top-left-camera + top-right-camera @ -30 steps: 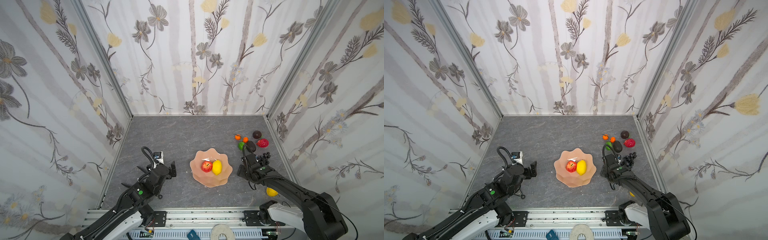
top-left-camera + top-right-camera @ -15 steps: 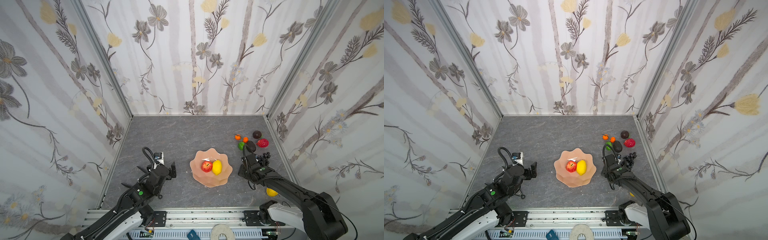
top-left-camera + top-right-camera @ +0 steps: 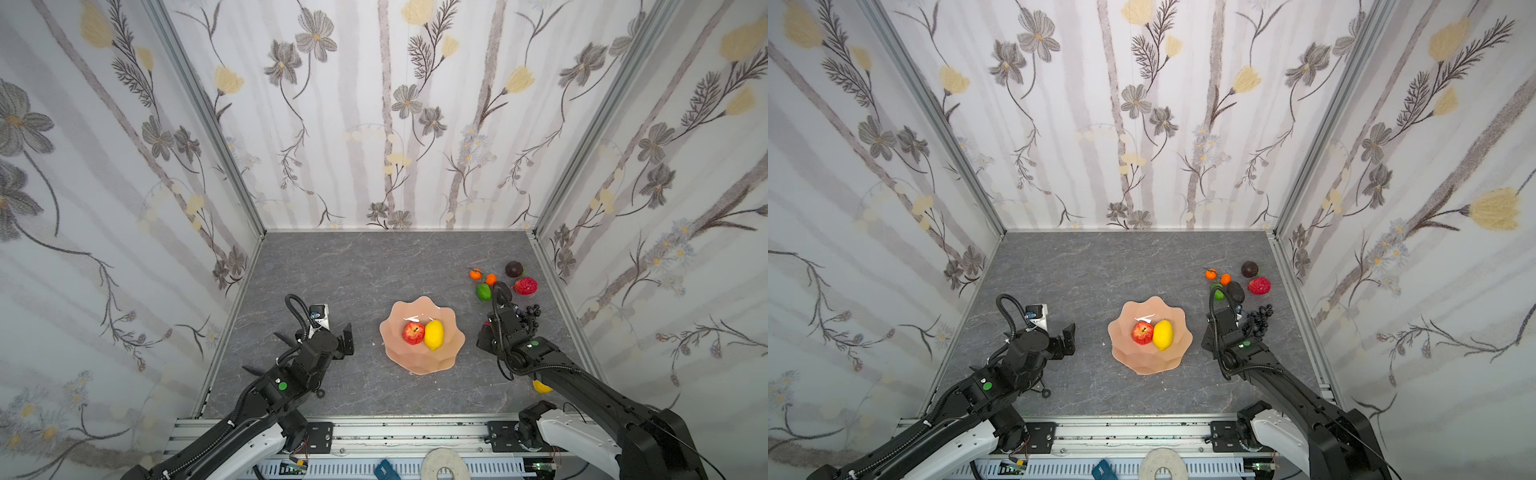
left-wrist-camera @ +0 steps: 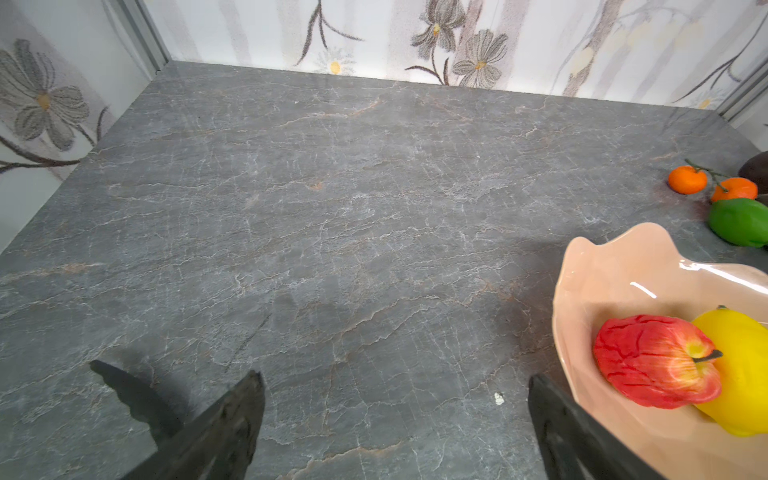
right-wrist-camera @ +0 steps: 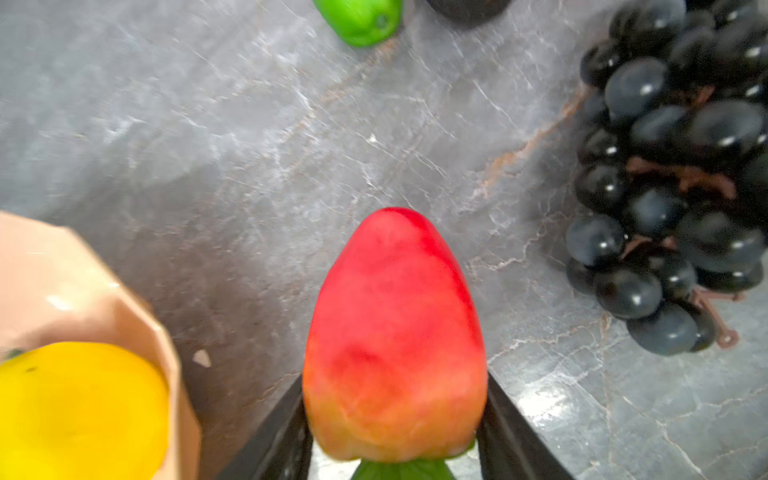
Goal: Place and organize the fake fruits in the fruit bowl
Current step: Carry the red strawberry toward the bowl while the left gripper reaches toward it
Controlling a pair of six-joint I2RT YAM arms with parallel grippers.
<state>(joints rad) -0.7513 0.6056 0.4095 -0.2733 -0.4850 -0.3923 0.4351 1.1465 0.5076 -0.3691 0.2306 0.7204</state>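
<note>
1. Strawberry [image 5: 395,340] is the one in play. It sits in my right end effector [image 5: 395,376] with both jaws pressed against its flanks, so I'd call that a grip. Can't tell if it's off the worktop [image 3: 353,266] yet.
2. Its long axis runs along the jaws, green cap toward my wrist, pointy end out front.
3. Key bit: in both top views the fruit bowl [image 3: 415,361] lies just left of that end effector, lower centre of the frame, near but apart. So the carry looks like a short hop leftward.
4. Bowl holds a red apple [image 3: 413,333] and a lemon [image 3: 434,334], touching side by side.
5. My left end effector [image 3: 345,338] is spread wide and empty, left of the bowl.
6. Grape bunch [image 5: 673,187] and lime [image 5: 361,18] lie on the worktop at the right of the top views, nearer my right arm.
</note>
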